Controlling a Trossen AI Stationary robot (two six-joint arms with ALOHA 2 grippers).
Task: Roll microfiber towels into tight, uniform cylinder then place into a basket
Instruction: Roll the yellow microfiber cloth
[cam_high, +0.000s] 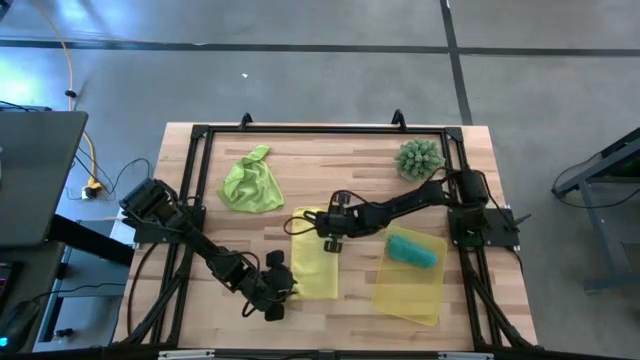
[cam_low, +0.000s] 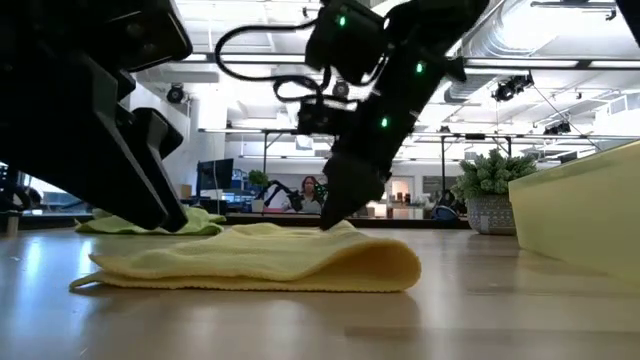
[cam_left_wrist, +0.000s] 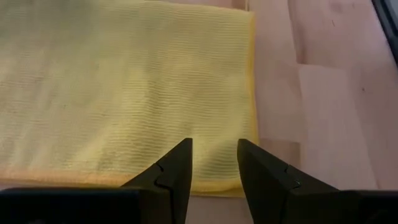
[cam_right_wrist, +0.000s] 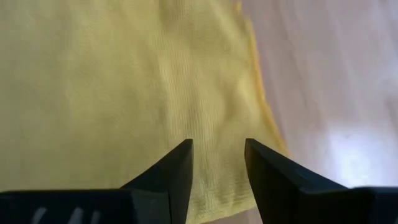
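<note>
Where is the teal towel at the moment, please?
In the high view, the teal towel lies rolled inside the yellow basket on the table's right side, just right of the flat yellow towel.

- The left arm is stretched from its base at the left edge of the counter toward the near middle, its wrist bent low.
- The left gripper (cam_high: 283, 290) is held close above the surface, its jaws parted by a narrow gap with nothing between them.
- The right arm is extended from its base on the right toward the centre.
- The right gripper (cam_high: 331, 243) is angled steeply downward, its jaws likewise slightly apart and empty.
</note>
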